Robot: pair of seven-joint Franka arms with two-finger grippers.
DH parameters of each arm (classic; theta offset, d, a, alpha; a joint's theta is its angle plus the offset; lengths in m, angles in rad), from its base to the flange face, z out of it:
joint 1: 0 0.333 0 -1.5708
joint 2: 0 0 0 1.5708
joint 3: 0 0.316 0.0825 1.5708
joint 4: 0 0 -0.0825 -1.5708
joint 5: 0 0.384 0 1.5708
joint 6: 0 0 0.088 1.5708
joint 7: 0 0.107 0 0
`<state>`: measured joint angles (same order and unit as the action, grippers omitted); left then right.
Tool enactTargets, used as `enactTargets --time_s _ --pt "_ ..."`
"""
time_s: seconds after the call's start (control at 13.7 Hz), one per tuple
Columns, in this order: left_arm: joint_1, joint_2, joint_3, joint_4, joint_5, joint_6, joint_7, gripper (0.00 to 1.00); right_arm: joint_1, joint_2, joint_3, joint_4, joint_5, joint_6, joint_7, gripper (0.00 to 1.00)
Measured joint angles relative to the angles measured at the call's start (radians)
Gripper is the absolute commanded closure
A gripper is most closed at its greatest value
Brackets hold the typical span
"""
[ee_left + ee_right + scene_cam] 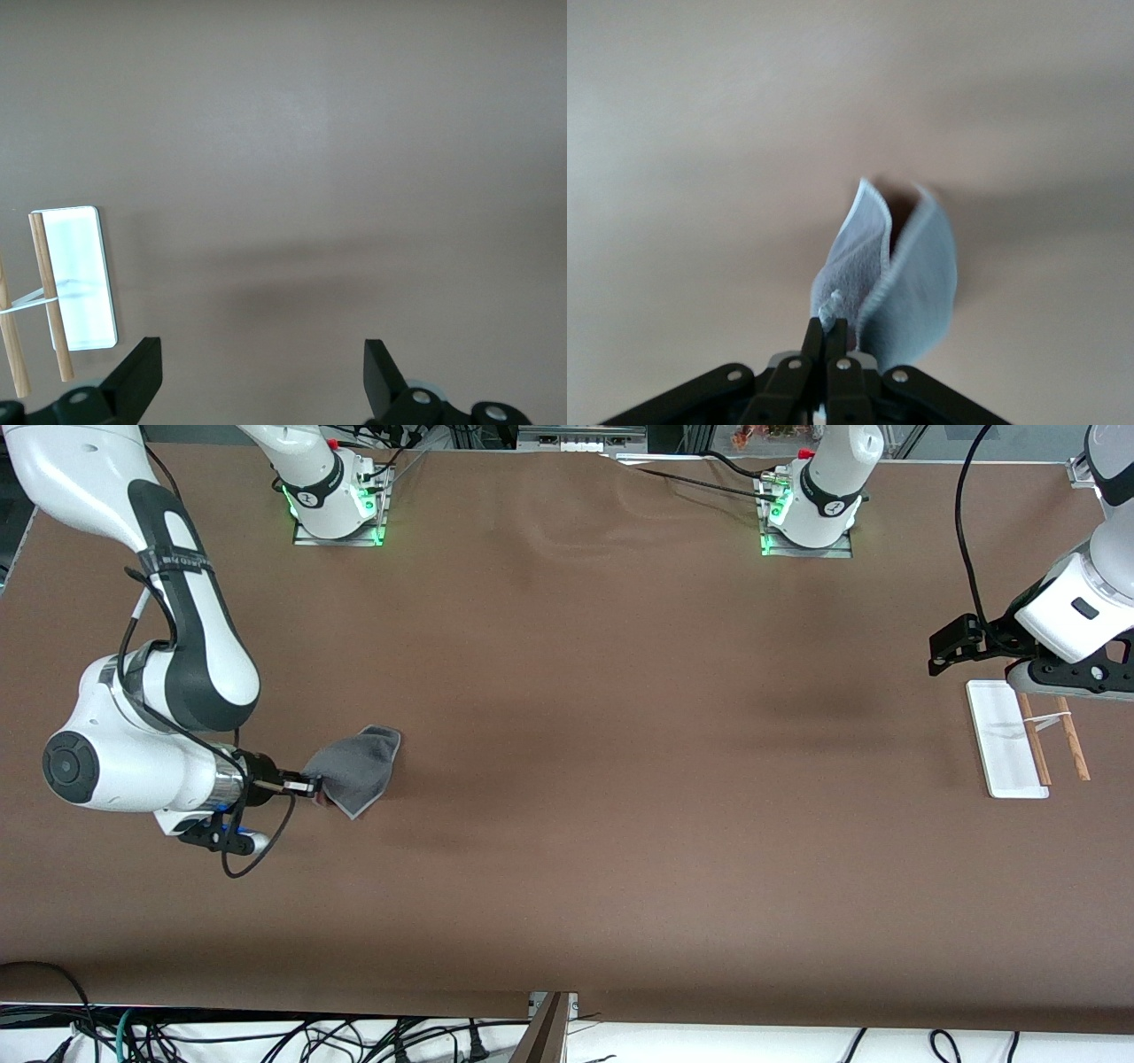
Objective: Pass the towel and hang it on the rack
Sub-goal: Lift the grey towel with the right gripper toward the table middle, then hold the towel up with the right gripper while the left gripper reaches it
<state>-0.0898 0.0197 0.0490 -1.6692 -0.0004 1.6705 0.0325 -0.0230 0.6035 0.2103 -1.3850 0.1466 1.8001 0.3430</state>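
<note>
The dark grey towel [356, 771] hangs folded from my right gripper [312, 785], which is shut on one edge of it over the right arm's end of the table. In the right wrist view the towel [899, 266] stands up from the pinched fingers [812, 341] with its light stitched edging showing. The rack [1010, 735] lies at the left arm's end: a flat white base with two thin wooden rods [1072, 737] and a pale crosspiece. My left gripper [263, 372] hovers open over the table beside the rack [80, 274], nothing between its fingers.
The brown table cover [620, 735] spreads between the two arms. Both arm bases [337, 505] stand along the edge farthest from the front camera. Cables hang below the table's near edge.
</note>
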Motion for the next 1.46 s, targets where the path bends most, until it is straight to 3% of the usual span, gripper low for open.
enactTargets --time_s 0.37,0.8,1.17,1.46 --pt "0.0 0.0 0.001 0.0 0.0 0.0 0.0 0.0 0.005 0.0 0.173 0.09 0.031 -0.104 0.357 0.98" --pt "0.001 0.008 0.002 0.025 -0.008 -0.019 0.0 0.0 0.022 0.0 0.302 0.179 0.293 -0.092 0.802 0.99" --pt "0.021 0.055 0.01 0.088 -0.08 -0.07 0.0 0.0 0.115 0.001 0.369 0.188 0.441 0.112 1.088 0.99" --pt "0.031 0.075 0.01 0.092 -0.173 -0.122 0.005 0.0 0.173 0.006 0.374 0.189 0.483 0.247 1.187 0.99"
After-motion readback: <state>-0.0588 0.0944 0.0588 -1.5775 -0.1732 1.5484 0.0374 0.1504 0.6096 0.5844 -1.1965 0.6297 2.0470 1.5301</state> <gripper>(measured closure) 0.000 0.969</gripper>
